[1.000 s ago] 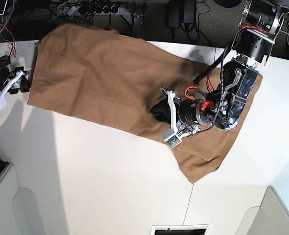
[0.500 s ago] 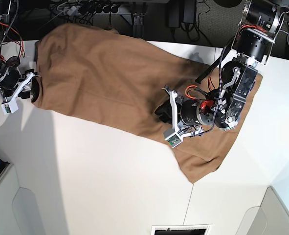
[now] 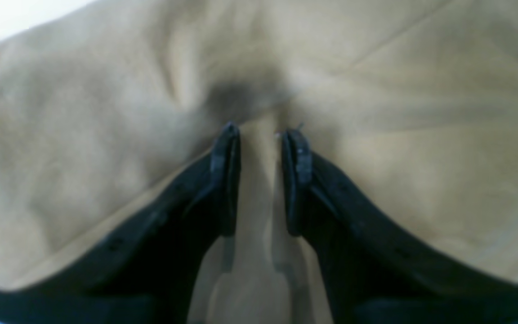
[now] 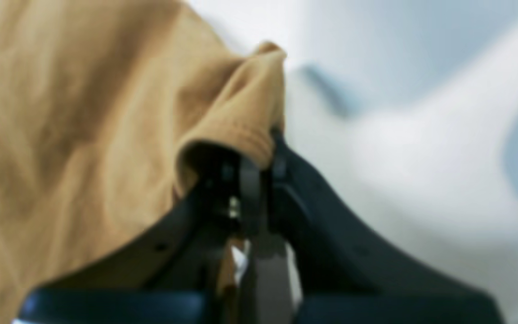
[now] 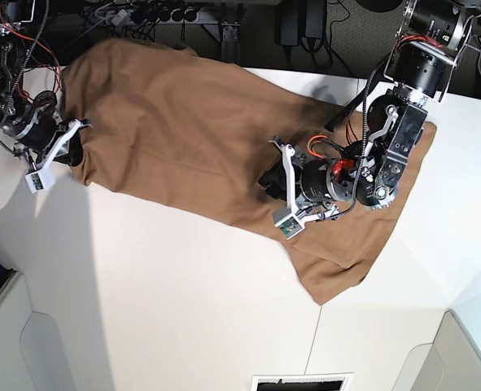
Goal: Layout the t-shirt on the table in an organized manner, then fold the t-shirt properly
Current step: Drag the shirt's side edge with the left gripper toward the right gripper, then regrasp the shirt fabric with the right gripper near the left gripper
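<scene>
Right gripper (image 4: 254,155) clamped on a hem corner of the t-shirt (image 5: 183,130), left gripper (image 3: 259,135) part open above the mid-cloth; the soft, limp shirt lies spread on the table (image 5: 159,293), best held by edges

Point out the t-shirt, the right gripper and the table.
t-shirt (image 5: 167,122): base view, middle of the spread cloth.
right gripper (image 4: 254,153): right wrist view, between fingertips pinching the hem.
table (image 5: 167,301): base view, bare white top.
</scene>
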`<control>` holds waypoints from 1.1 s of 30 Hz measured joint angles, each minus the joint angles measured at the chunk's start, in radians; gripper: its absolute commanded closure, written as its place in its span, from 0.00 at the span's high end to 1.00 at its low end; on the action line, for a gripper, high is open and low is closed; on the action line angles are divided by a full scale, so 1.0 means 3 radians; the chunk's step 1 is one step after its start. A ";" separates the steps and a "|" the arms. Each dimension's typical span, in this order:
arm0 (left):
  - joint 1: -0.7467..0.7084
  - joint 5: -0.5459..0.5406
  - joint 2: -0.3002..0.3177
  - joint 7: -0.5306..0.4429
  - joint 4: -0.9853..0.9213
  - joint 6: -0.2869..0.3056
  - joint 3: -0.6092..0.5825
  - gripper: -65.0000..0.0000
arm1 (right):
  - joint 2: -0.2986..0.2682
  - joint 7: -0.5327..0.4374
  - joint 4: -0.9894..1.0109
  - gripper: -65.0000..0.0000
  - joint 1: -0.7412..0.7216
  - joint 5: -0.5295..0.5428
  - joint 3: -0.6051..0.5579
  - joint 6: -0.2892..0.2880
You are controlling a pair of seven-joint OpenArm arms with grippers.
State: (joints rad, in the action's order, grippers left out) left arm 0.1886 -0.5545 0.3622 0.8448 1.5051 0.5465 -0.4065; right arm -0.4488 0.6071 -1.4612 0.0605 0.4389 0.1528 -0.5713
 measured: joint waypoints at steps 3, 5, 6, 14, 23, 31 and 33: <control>-0.0011 0.0039 0.0014 -0.0003 0.0000 -0.0001 0.0000 0.29 | 0.0001 -0.0069 0.0000 0.00 -0.0135 -0.0398 -0.0097 -0.0028; -0.0046 0.0041 0.0051 0.0000 0.0000 -0.0010 0.0000 0.29 | 0.0009 -0.0022 0.0006 0.00 -0.0276 -0.0573 -0.0111 -0.0025; -0.0067 0.0042 0.0072 -0.0004 0.0000 -0.0010 0.0000 0.29 | 0.0004 -0.0013 0.0009 0.00 -0.0357 -0.0612 -0.0113 -0.0025; -0.0111 -0.0104 0.0103 -0.0202 -0.0280 0.0033 0.0019 0.29 | -0.0196 -0.0065 0.0006 0.00 -0.1156 -0.0796 -0.0112 0.0088; -0.0083 -0.0186 0.0093 -0.0435 -0.0534 0.0089 0.0025 0.29 | -0.0276 -0.0090 0.0005 0.30 -0.1471 -0.0539 -0.0112 0.0085; -0.0080 0.0076 0.0069 -0.0516 -0.0546 0.0132 0.0027 0.29 | -0.0273 0.0322 0.0006 0.58 -0.1456 -0.0262 -0.0112 0.0109; -0.0075 0.0126 0.0067 -0.0519 -0.0544 0.0135 0.0027 0.29 | -0.0267 0.0626 0.0006 0.58 -0.1456 -0.0052 -0.0112 0.0111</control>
State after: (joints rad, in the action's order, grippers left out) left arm 0.1661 -0.5167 0.3824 0.6891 1.3418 0.5869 -0.3985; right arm -0.5289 0.7948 -1.4593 -0.3763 0.4232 0.1192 -0.5381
